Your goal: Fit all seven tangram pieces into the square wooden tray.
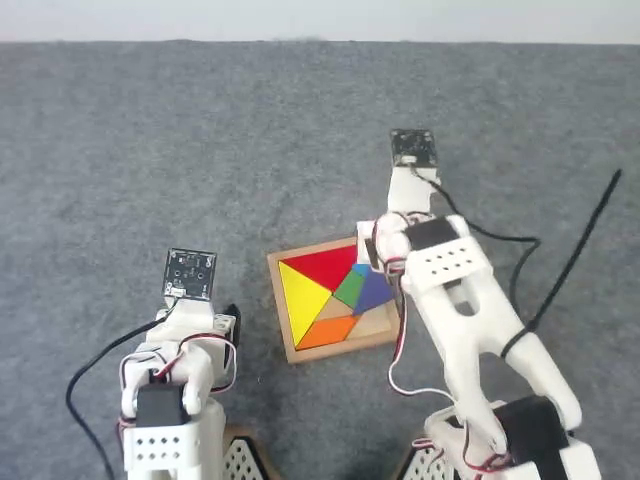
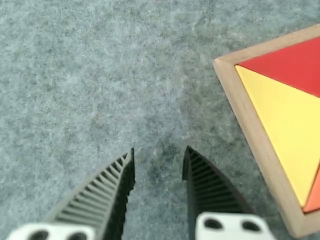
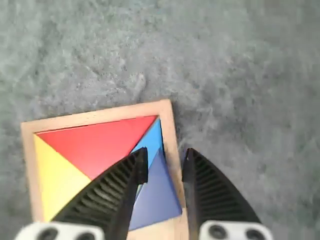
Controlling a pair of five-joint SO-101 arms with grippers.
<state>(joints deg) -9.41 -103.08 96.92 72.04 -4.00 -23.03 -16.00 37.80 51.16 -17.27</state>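
The square wooden tray [image 1: 279,305] lies on the grey felt between the arms. It holds a red triangle [image 1: 320,265], a yellow triangle [image 1: 300,295], a green piece [image 1: 350,287], an orange piece [image 1: 328,330] and a violet-blue triangle [image 1: 375,292]. My right gripper [image 3: 164,160] hangs open just over the tray's right rim. The tip of the violet-blue triangle [image 3: 156,197] lies below the gap, next to a light blue piece [image 3: 152,140]. My left gripper [image 2: 159,162] stands open over bare felt beside the tray's rim [image 2: 250,120], with nothing between its fingers.
Grey felt covers the table on all sides of the tray. A strip of bare wood [image 1: 375,320] shows inside the tray near the right arm. The arms' cables [image 1: 560,285] trail over the felt at the right and lower left.
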